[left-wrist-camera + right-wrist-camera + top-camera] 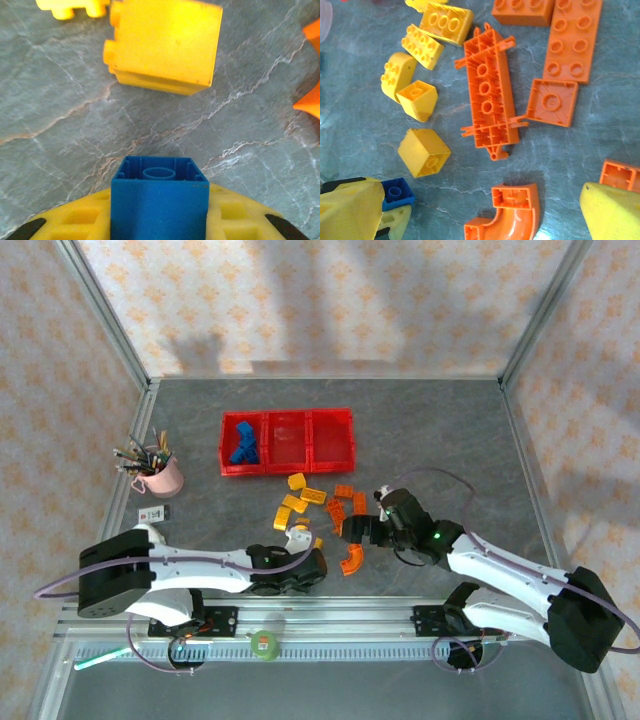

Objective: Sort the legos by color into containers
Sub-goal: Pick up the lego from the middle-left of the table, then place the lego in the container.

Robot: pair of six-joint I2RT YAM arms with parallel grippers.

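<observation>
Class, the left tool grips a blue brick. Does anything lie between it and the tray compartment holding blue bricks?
Yes: loose yellow bricks lie between the blue brick and the red tray. They sit low, so lifting it over should probably clear them.

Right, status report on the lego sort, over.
Left gripper shut on blue brick. Right gripper open by orange arch. Other blue bricks in left bin of tray. Loose bricks lie between.

Setting: robot lab test cell. Left arm [190, 570] and right arm [500, 575] are bolted to an aluminium rail [340, 618] at the edge of a grey marbled table [450, 440]. Metal frame posts [105, 310] hold floral-print panels [330, 300] on three sides.
</observation>
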